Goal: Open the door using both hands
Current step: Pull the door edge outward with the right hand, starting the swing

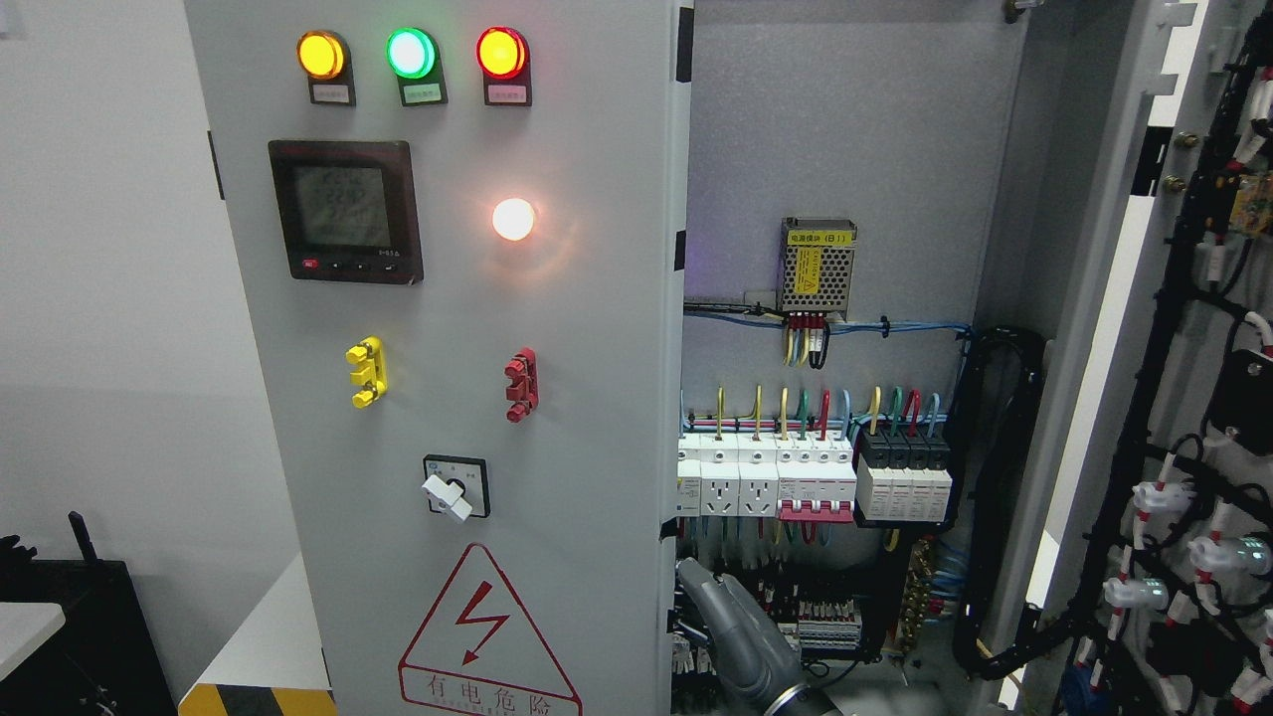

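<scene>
The grey cabinet's left door [557, 328] is closed, or nearly so, and carries three lamps, a meter, a rotary switch and a warning triangle. The right door [1124, 328] is swung wide open to the right, with its inner side and black wiring showing. Between them the open interior [825, 149] shows breakers [816, 482] and coloured wires. My right hand [721, 617] rises from the bottom edge just right of the middle. Its grey fingers [708, 595] stretch up and left, with the tip at the left door's free edge, and they hold nothing. My left hand is out of sight.
A small power supply [818, 264] sits high on the cabinet's back panel. Terminal blocks [825, 622] lie right behind my hand. A thick black cable bundle [1004, 477] runs down the interior's right side. Lower left there is a black box [90, 636] and a white wall.
</scene>
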Motion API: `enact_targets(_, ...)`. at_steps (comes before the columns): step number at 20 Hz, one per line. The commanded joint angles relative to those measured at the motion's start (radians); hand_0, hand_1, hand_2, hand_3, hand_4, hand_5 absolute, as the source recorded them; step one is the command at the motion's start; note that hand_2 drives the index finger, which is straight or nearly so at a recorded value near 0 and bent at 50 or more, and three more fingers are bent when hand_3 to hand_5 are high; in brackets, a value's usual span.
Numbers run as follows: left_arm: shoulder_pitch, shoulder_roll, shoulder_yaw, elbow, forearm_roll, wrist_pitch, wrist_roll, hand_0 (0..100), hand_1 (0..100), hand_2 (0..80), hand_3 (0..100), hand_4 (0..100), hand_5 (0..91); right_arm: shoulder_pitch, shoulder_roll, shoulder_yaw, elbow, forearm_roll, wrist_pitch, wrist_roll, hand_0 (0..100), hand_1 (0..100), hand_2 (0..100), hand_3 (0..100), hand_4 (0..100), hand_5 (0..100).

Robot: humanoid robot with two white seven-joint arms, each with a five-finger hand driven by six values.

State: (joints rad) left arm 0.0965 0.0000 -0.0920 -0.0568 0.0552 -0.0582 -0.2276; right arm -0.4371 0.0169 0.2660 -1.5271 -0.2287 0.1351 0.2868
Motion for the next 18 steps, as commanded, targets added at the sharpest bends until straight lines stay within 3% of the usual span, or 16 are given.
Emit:
enact_targets(1, 0.000, -0.026, 0.000, 0.000, 0.000, 0.001, 0.001, 12, 39, 0.0, 0, 0, 0.0, -0.006, -0.021, -0.001, 0.002, -0.009, 0.003, 0.018, 51, 0, 33, 57, 54, 51)
enact_targets(10, 0.000, -0.026, 0.000, 0.000, 0.000, 0.000, 0.001, 12, 39, 0.0, 0, 0, 0.0, -0.015, -0.023, 0.001, 0.005, -0.093, 0.014, 0.023, 51, 0, 34, 58, 54, 51)
enact_targets(14, 0.000, -0.026, 0.000, 0.000, 0.000, 0.000, 0.001, 12, 39, 0.0, 0, 0, 0.0, -0.015, -0.025, -0.001, 0.005, -0.093, 0.014, 0.120, 51, 0, 35, 59, 55, 52)
enact_targets(18, -0.001, -0.026, 0.000, 0.000, 0.000, 0.000, 0.001, 12, 39, 0.0, 0, 0, 0.0, -0.015, -0.023, -0.001, 0.007, -0.093, 0.015, 0.126, 51, 0, 35, 59, 55, 53)
